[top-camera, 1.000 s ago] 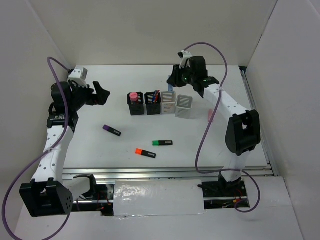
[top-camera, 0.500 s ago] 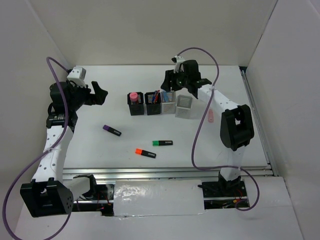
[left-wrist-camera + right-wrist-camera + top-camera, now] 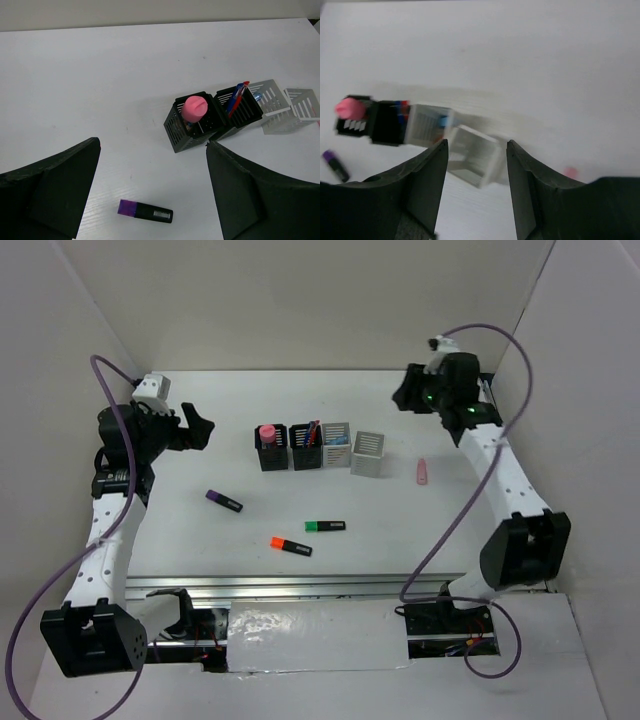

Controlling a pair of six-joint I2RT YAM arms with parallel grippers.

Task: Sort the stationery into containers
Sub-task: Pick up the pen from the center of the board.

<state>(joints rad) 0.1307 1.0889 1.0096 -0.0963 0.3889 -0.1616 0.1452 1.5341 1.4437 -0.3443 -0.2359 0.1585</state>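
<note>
Four cups stand in a row at mid-table: a black cup [image 3: 268,448] holding a pink marker [image 3: 194,107], a black cup [image 3: 305,447] with red and blue pens, a grey cup [image 3: 336,445] with something light blue inside, and a grey cup [image 3: 368,453] that looks empty. Loose on the table lie a purple marker [image 3: 224,501], a green one [image 3: 325,526], an orange one [image 3: 291,546] and a pink one [image 3: 422,472]. My left gripper [image 3: 200,427] is open and empty, left of the cups. My right gripper [image 3: 402,398] is open and empty, raised behind and to the right of them.
White walls close the table in at the back and on both sides. A metal rail [image 3: 330,583] runs along the near edge between the arm bases. In the left wrist view the purple marker [image 3: 145,211] lies between my open fingers.
My right arm has swung from above the grey cups to the right and back, with its gripper empty. The left arm has hardly moved. The light blue thing is now in the left grey cup; the other markers and the cups lie where they were.
</note>
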